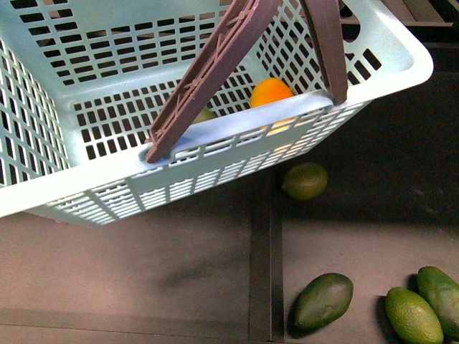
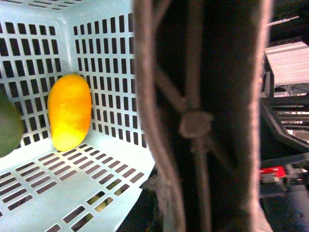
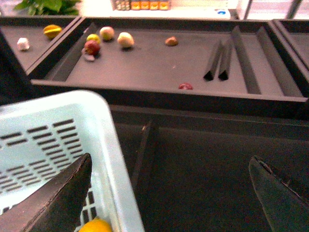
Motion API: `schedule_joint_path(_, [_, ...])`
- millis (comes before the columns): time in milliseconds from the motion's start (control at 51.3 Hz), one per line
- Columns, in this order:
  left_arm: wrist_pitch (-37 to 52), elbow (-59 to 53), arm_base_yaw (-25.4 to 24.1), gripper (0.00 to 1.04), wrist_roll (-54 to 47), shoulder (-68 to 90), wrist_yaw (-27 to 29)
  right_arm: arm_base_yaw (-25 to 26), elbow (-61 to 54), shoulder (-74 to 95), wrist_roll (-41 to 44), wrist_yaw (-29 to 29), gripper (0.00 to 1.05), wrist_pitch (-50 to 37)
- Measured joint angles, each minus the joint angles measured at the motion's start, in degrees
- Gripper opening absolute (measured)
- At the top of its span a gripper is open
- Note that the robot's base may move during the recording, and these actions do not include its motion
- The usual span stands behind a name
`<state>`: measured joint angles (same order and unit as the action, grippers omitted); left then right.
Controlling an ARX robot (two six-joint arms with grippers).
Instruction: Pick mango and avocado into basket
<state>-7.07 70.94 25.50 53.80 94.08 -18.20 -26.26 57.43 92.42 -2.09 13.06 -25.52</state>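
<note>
I am seeing the mango (image 2: 70,111) lying inside the basket (image 1: 237,154), against its wall; a dark green fruit (image 2: 8,125) is sitting beside it, possibly the avocado. Both picks are looking done. The right gripper (image 3: 169,203) is hovering over the basket's rim, jaws spread, empty. The left jaws: I cannot tell.

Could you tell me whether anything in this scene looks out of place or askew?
Nothing is spilled or damaged. The mango lies inside the basket in a corner. The basket sits skewed to the counter's seams, and its brown handles lean across the opening.
</note>
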Motion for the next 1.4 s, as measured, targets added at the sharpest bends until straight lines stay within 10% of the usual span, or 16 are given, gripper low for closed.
schedule_joint_path(97, [0.0, 0.0, 0.35, 0.04, -0.04, 0.0, -0.42, 1.9, -9.92, -4.11, 1.11, 9.42, 0.75, -15.43])
schedule_joint_path(565, [0.0, 0.0, 0.17, 0.04, 0.07, 0.0, -0.44, 13.11, -38.27, -23.45, 1.99, -0.5, 0.02, -23.67])
schedule_joint_path(1403, [0.0, 0.0, 0.17, 0.04, 0.04, 0.0, -0.37, 26.05, -56.39, -52.63, 1.9, -13.03, 0.02, -12.63])
